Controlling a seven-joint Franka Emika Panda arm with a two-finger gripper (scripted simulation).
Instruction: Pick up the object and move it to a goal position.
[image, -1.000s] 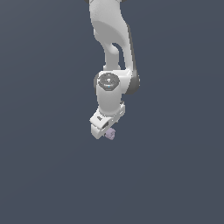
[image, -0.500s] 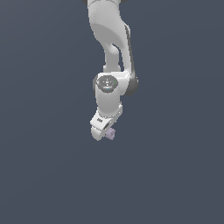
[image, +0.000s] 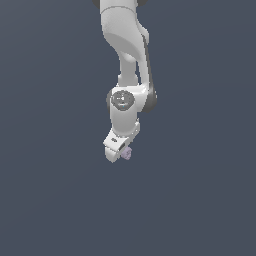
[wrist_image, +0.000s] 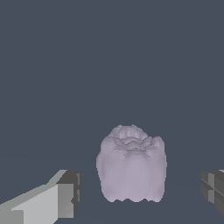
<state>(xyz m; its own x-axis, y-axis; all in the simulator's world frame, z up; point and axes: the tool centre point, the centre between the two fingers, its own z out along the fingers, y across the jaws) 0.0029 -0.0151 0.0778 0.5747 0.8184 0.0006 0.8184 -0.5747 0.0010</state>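
The object (wrist_image: 131, 166) is a small pale lilac-grey lump with a faceted, petal-like top. In the wrist view it sits between my two fingers, with a clear gap on each side. One grey-padded fingertip (wrist_image: 66, 193) stands to one side of it and the other fingertip (wrist_image: 213, 187) to the opposite side. My gripper (wrist_image: 140, 192) is open around the object and does not touch it. In the exterior view the white gripper (image: 120, 150) hangs at the arm's lower end. The object (image: 126, 153) peeks out at its tip, toward the exterior view's right.
A plain dark grey-blue surface (image: 200, 200) fills both views. The white arm (image: 125, 50) comes down from the top of the exterior view. No other objects or edges show.
The arm has sunk slightly, bringing the gripper a little lower around the object. The object has not moved.
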